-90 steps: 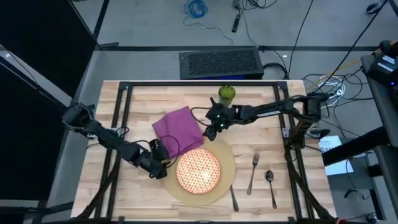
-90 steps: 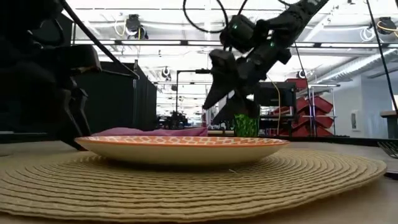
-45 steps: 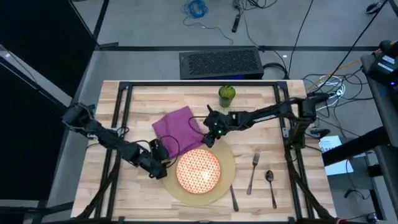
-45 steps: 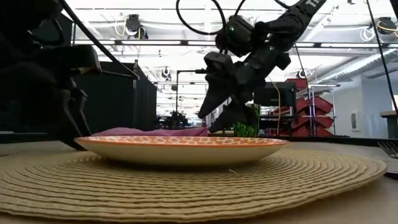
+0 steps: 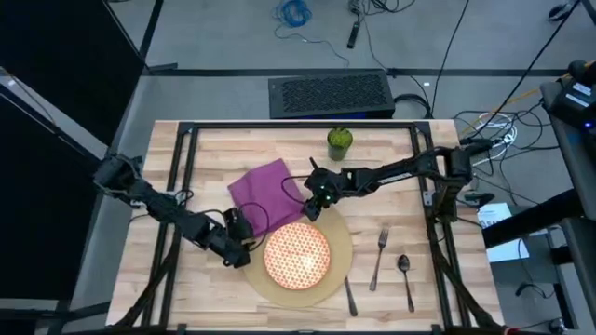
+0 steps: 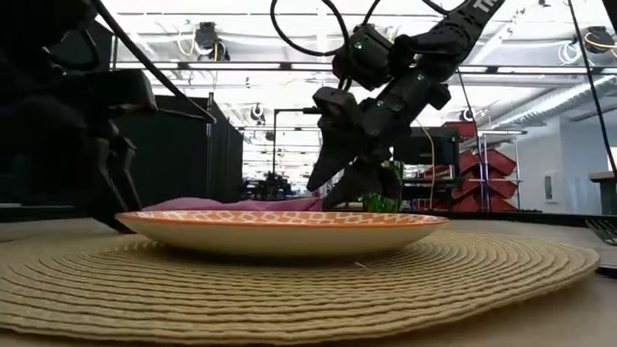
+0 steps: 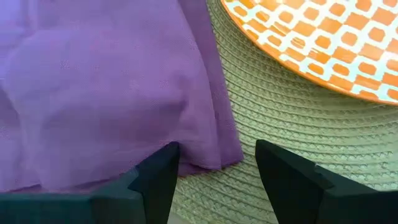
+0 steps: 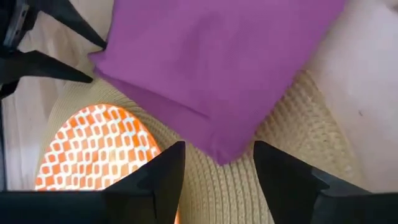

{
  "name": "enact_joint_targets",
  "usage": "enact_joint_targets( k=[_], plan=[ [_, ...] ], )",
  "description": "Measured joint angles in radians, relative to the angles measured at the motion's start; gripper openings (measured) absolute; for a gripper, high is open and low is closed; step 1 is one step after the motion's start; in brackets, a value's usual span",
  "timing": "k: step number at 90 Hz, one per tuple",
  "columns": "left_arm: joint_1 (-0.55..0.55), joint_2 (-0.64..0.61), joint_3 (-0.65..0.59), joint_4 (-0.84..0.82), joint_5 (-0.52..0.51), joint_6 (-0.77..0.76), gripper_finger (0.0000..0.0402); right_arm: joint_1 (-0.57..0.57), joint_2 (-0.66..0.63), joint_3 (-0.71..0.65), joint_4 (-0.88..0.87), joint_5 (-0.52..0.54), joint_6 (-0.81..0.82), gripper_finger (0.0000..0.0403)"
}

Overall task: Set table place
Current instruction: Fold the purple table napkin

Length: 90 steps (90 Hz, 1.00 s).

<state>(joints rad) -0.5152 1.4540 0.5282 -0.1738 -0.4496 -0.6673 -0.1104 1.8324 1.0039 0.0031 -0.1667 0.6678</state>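
High view: the mat [image 5: 341, 244] lay on the tabletop [image 5: 200, 279] near its front edge, with the plate [image 5: 297, 255] on it. The napkin [image 5: 266, 194] lay just behind, its near corners overlapping the mat's rear rim. The right claw [image 5: 314, 207] hovered with fingers apart over the napkin's right corner; the left claw [image 5: 250, 249], also spread, straddled the left corner. The napkin's near edge ran between them. Cutlery lay right of the mat.

Robotics lab or workshop, concrete floor [image 5: 233, 37] strewn with cables [image 5: 294, 13], ceiling strip lights [image 6: 289, 67], red racks [image 6: 477, 154]
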Motion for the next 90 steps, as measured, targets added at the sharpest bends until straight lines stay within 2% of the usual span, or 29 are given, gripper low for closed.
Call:
enact_joint_targets(
  k=[31, 52, 76, 90],
  plan=[
    [0.000, 0.000, 0.000, 0.000, -0.019, 0.000, 0.0200, 0.000, 0.072, 0.000, 0.040, 0.008, 0.021, 0.0173],
    [0.000, 0.000, 0.000, 0.000, -0.019, -0.001, 0.0200, 0.000, 0.077, 0.000, 0.067, 0.009, 0.021, 0.0167],
    [0.000, 0.000, 0.000, 0.000, -0.019, -0.006, 0.0197, 0.000, 0.076, 0.000, 0.067, 0.008, 0.014, 0.0106],
    [0.000, 0.000, 0.000, 0.000, -0.019, -0.006, 0.0150, 0.000, 0.075, 0.000, 0.067, 0.009, 0.003, 0.0058]
  ],
)
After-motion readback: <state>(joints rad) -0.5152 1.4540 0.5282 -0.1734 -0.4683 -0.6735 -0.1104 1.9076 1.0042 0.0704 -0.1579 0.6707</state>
